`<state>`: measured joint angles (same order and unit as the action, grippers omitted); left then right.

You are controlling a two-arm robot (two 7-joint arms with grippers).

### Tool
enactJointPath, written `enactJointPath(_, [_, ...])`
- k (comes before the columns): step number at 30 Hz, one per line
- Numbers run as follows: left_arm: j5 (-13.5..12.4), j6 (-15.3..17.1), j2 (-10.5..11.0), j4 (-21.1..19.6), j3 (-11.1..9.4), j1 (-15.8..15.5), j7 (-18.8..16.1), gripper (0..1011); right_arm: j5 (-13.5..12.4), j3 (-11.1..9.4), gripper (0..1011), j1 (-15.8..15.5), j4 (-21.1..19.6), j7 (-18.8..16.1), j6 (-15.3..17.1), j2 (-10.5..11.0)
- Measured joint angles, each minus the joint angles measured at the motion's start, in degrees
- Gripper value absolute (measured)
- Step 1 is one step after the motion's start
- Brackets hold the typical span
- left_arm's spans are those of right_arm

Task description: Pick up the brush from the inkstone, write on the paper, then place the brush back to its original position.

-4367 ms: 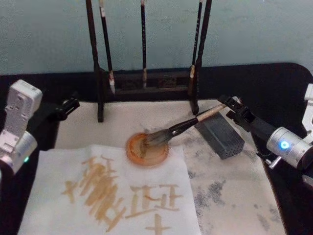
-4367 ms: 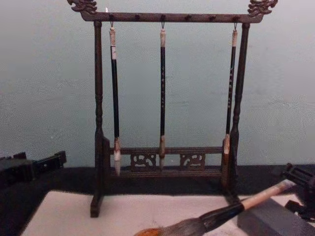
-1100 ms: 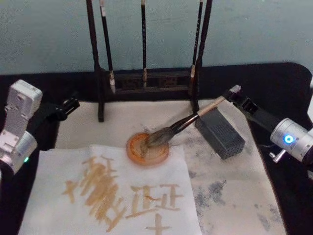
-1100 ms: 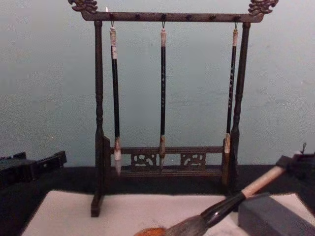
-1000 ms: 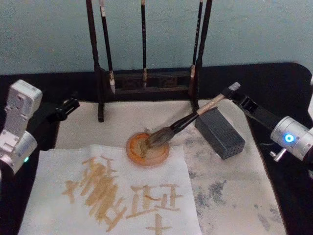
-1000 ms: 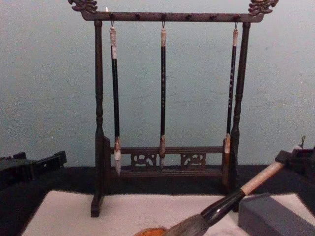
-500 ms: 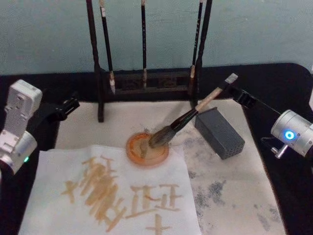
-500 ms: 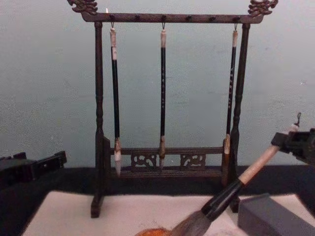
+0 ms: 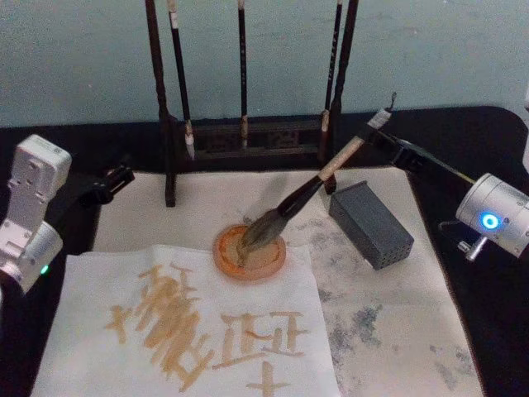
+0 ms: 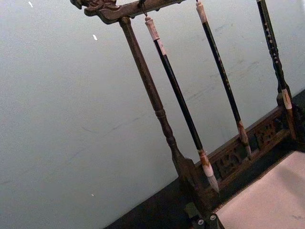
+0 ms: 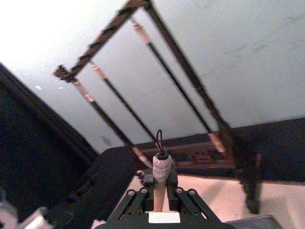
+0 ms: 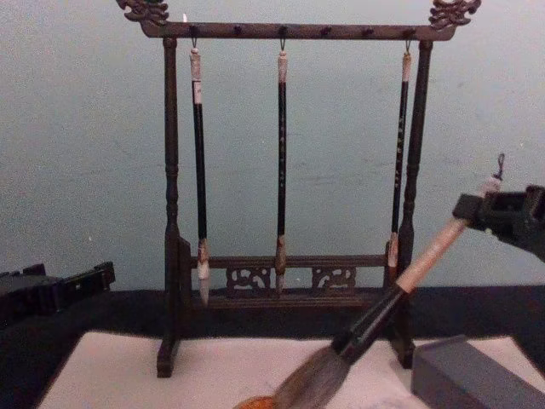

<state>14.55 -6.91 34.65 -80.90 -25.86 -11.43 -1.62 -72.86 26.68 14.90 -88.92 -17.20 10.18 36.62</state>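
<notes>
**Brush held near its top end, bristles in the dish**

Findings. In the head view, right of centre, the right tool (image 9: 376,136) is clenched on the brush (image 9: 306,194), taking the pale handle close to its top end. The brush slants down toward frame centre, where its bristles sit in the orange dish (image 9: 250,252). The handle appears lifted clear of the grey block (image 9: 372,223) just right of the dish. The paper (image 9: 207,207), a cream sheet under the dish and block, lies flat on the table (image 9: 488,339). A whiter sheet (image 9: 99,281) with tan strokes overlaps it at lower left. The left tool (image 9: 116,176) is parked at the left edge, and it is fully open.

Assessment. We judge the brush to be light, with a stiff handle. The glossy black section looks slippery, so the pale section is the better place to hold. The bristles are soft and probably wet, so we expect them to splay under pressure and possibly drip. With the hold this high, a small wrist tilt will swing the tip widely. The rack (image 9: 165,124) stands close behind the brush, along the top of the frame.
</notes>
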Motion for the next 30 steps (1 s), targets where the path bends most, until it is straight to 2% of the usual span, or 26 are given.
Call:
enactJointPath(11, [0.0, 0.0, 0.0, 0.0, 0.0, 0.0, 0.0, 1000, -0.8, 0.6, 161, -1.3, -6.4, -1.8, 0.0, 2.1])
enactJointPath(15, [0.0, 0.0, 0.0, 0.0, 0.0, 0.0, 0.0, 1002, 0.0, 1.5, 161, -1.3, -8.3, -2.5, -0.1, 2.9])
enactJointPath(21, [0.0, 0.0, 0.0, 0.0, 0.0, 0.0, 0.0, 1002, 4.7, 3.8, 161, -0.9, -10.4, -3.1, -0.9, 3.7])
enactJointPath(22, [0.0, 0.0, 0.0, 0.0, 0.0, 0.0, 0.0, 1000, 6.1, 4.3, 161, -0.9, -10.9, -3.2, -1.2, 3.8])
enactJointPath(24, [0.0, 0.0, 0.0, 0.0, 0.0, 0.0, 0.0, 1000, 7.5, 4.7, 161, -0.9, -11.3, -3.3, -1.5, 3.8])
enactJointPath(26, [0.0, 0.0, 0.0, 0.0, 0.0, 0.0, 0.0, 1000, 10.4, 5.7, 161, -1.2, -12.2, -3.5, -2.1, 3.7])
enactJointPath(27, [0.0, 0.0, 0.0, 0.0, 0.0, 0.0, 0.0, 1002, 10.4, 5.7, 161, -1.2, -12.2, -3.5, -2.1, 3.7])
enactJointPath(30, [0.0, 0.0, 0.0, 0.0, 0.0, 0.0, 0.0, 1002, 13.7, 6.6, 161, -1.4, -12.7, -3.4, -3.1, 3.5])
